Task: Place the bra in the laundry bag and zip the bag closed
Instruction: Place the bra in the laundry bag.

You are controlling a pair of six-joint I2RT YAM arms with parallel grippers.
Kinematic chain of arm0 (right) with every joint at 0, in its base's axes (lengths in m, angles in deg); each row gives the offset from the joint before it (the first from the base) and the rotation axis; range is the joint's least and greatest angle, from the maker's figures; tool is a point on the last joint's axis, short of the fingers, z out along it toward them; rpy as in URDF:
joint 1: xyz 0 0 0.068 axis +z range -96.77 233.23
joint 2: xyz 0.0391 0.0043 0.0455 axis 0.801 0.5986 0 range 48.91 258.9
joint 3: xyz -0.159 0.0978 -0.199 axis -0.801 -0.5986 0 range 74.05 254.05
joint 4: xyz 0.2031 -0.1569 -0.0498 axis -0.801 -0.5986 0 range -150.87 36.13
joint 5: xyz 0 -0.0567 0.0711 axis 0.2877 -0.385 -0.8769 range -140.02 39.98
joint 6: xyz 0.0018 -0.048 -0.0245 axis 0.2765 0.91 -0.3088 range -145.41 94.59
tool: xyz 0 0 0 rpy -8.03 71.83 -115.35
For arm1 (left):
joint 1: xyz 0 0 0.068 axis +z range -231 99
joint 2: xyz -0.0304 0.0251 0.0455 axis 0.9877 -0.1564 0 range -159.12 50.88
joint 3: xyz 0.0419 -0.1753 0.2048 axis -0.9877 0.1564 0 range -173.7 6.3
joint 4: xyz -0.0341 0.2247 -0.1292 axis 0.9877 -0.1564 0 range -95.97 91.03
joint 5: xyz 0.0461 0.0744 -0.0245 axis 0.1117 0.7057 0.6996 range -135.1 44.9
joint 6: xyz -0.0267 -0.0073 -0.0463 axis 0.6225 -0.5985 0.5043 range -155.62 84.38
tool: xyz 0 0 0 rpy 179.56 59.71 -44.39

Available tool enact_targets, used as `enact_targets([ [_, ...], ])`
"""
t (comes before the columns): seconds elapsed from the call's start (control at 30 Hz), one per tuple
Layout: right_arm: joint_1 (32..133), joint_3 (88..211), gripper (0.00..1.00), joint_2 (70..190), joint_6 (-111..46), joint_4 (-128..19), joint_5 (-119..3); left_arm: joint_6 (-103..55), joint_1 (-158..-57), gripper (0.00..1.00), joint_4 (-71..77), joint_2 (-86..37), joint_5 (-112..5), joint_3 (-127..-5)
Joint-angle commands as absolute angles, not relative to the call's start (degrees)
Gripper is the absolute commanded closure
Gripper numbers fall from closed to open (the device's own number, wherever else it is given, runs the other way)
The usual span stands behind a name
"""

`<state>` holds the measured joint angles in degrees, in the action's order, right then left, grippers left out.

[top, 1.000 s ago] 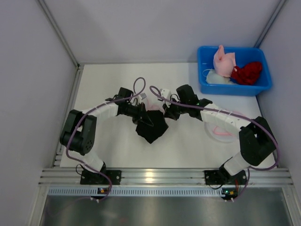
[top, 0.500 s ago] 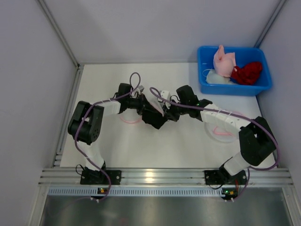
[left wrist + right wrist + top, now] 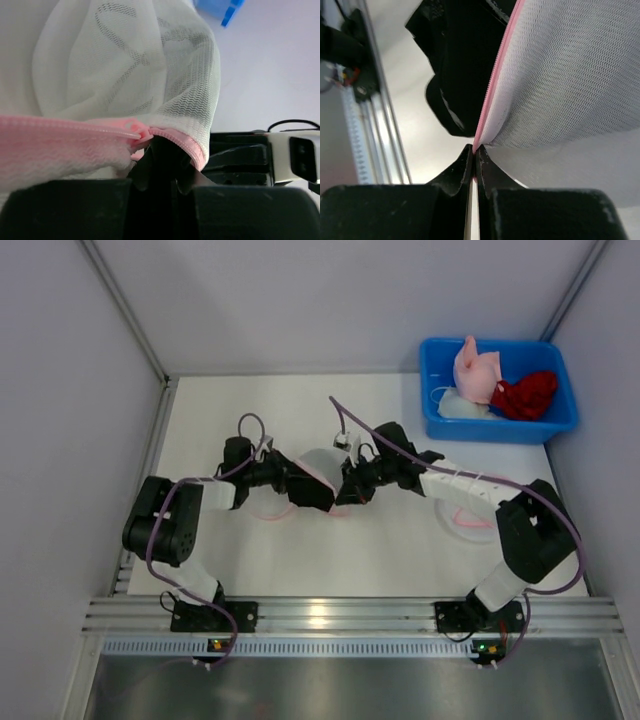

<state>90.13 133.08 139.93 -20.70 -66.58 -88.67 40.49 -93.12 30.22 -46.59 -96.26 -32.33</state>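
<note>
Top external view: the laundry bag (image 3: pixel 318 462) is being held over the tabletop's (image 3: pixel 250 410) middle, a black bra (image 3: pixel 310 496) bunched against its near side. Its pink zipper edge (image 3: pixel 65 125) is being pinched tight by the right gripper, while the left gripper (image 3: pixel 160 162) holds the bra.

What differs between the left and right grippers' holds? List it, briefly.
The left gripper clamps the black bra at the laundry bag's opening, its jaws slightly apart. The right gripper pinches a thin edge of the bag's pink zipper band, its fingertips pressed together. In the top view the left gripper reaches in from the left and the right gripper from the right. Only the right one is shut on the bag's zipper edge.
</note>
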Motion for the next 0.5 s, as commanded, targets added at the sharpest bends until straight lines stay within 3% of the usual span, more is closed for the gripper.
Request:
enact_targets([
  [0.0,90.1,133.1,1.00,140.9,-40.9,-55.0,-98.8,45.6,-93.4,1.00,37.6,-42.1,-92.4,-33.2],
  [0.3,89.0,123.1,1.00,143.3,-75.7,-25.2,-102.9,39.1,-97.2,1.00,18.4,-41.4,-77.6,-38.7],
  [0.4,87.6,122.1,1.00,144.3,-78.7,-21.4,-102.3,36.7,-97.7,1.00,10.1,-42.3,-76.7,-42.5],
  [0.47,86.1,123.4,1.00,144.0,-73.8,-26.9,-101.2,34.3,-97.4,1.00,4.8,-41.6,-76.3,-43.2],
])
